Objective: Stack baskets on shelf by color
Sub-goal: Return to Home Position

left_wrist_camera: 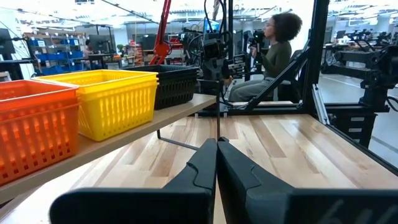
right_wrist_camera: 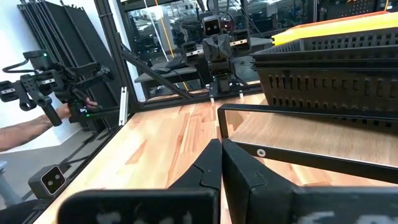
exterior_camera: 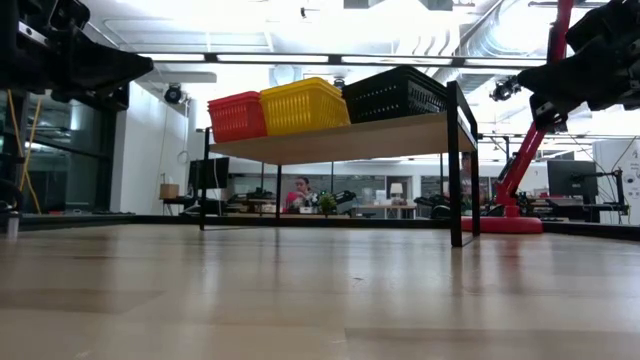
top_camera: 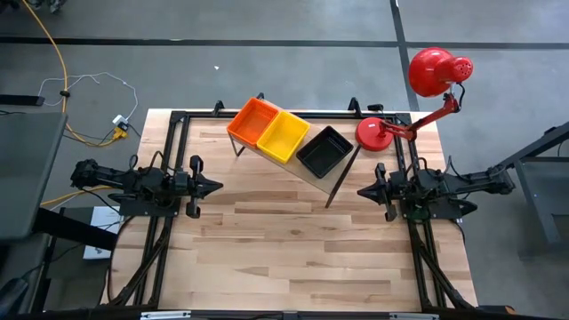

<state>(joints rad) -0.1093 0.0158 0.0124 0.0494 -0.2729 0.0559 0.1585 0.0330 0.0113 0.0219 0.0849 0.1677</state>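
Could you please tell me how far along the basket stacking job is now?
Seemingly done: the orange baskets, yellow baskets and black baskets sit side by side on the shelf, sorted by color; no basket shows elsewhere. In hand: nothing; the left gripper and right gripper are shut and empty at opposite sides of the table. Left: probably nothing more to stack.

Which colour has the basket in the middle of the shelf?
Yellow; the middle lattice-sided plastic basket shows best in the high view.
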